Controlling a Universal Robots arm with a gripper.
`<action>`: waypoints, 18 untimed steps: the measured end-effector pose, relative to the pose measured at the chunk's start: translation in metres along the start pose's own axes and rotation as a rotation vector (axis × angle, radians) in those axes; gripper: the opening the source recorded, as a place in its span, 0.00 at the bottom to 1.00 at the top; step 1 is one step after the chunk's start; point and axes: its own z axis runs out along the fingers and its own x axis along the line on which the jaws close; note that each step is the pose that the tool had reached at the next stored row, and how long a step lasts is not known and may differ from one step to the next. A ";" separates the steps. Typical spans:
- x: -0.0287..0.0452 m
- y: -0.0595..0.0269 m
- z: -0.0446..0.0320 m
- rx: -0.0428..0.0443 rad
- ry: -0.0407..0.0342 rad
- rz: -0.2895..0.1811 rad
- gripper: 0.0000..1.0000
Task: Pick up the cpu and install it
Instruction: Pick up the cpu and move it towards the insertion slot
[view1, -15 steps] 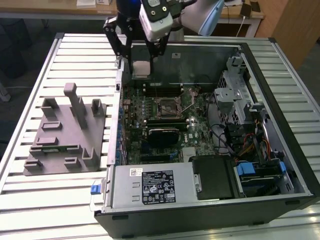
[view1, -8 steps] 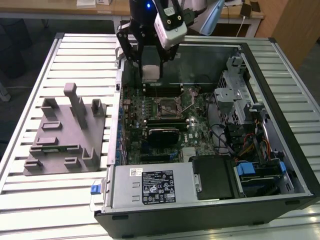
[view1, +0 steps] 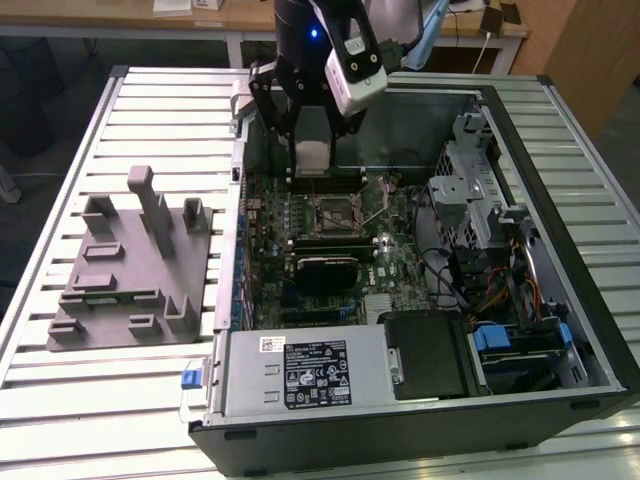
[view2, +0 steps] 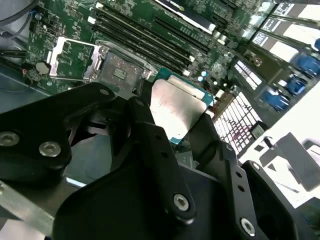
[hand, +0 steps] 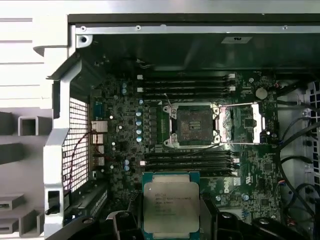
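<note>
The arm is reaching down into the open computer case, which is lying on its side on the slatted worktop. The claw is gripping the cpu by two opposite edges. In the second wrist view one black finger is pressing against each side of the chip, and its pale silver top is showing between them. In the first wrist view the cpu is sitting flat between the jaws, with its thin lighter rim visible around the metal lid.

The chip is hanging in the air over the green motherboard, near the socket but not touching it. The socket is lying open, with its metal retaining frame flipped over to one side. Rows of dark memory slots are running along both long sides of the socket.

On the exterior view's left, a grey plastic fixture with upright posts is standing on the worktop just beside the case. A silver power supply is filling the near end of the case, and drive bays with blue tabs are sitting to the exterior view's right of it.
</note>
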 end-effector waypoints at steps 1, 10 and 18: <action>-0.0015 -0.0001 0.0019 0.0000 0.0006 0.000 0.54; -0.0147 -0.0004 0.0186 0.0002 0.0042 0.000 0.54; -0.0273 -0.0006 0.0336 0.0002 0.0057 0.000 0.54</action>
